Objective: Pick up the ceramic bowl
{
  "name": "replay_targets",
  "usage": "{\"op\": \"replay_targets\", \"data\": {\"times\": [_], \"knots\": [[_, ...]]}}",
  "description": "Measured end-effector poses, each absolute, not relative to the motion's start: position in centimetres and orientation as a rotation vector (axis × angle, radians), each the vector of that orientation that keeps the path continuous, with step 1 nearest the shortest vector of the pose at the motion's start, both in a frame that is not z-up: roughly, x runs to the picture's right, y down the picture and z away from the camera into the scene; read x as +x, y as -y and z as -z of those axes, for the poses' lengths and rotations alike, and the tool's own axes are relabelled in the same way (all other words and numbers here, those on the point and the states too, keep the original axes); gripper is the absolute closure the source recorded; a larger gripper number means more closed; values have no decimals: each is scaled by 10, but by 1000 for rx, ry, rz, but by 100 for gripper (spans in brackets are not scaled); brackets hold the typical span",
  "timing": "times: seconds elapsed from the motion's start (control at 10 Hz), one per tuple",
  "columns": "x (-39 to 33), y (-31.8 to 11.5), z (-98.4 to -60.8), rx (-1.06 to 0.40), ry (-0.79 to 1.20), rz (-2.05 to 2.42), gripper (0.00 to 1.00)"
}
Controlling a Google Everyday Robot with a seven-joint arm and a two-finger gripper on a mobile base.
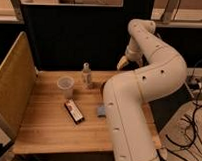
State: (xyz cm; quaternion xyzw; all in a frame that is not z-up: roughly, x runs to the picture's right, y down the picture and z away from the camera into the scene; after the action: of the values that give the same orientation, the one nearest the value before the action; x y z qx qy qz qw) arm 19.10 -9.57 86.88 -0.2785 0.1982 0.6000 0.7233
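The ceramic bowl is mostly hidden behind my white arm [144, 81]. Only a dark rounded edge [102, 87] shows just left of the arm, behind the blue-grey pad, and I cannot tell for sure that it is the bowl. My gripper [124, 63] shows as a tan tip at the arm's end. It hangs over the back of the wooden table [43, 128], to the right of the small bottle and above the dark edge.
A translucent plastic cup [65, 86] stands at mid-left and a small clear bottle [86, 74] behind it. A dark flat packet [73, 111] and a blue-grey pad [101, 111] lie in the middle. A tan panel [11, 87] walls the left side. Cables [190, 128] lie on the floor at right.
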Motion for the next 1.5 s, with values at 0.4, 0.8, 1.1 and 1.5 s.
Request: {"op": "replay_targets", "data": {"times": [0.4,0.8,1.1,1.5], "knots": [[191,96,-869,-615,-437,-1325,20],[191,96,-869,-615,-437,-1325,20],[191,93,-876,-602,-422,-1369,20],[203,70,-894,-575,-424,-1463,20]]}}
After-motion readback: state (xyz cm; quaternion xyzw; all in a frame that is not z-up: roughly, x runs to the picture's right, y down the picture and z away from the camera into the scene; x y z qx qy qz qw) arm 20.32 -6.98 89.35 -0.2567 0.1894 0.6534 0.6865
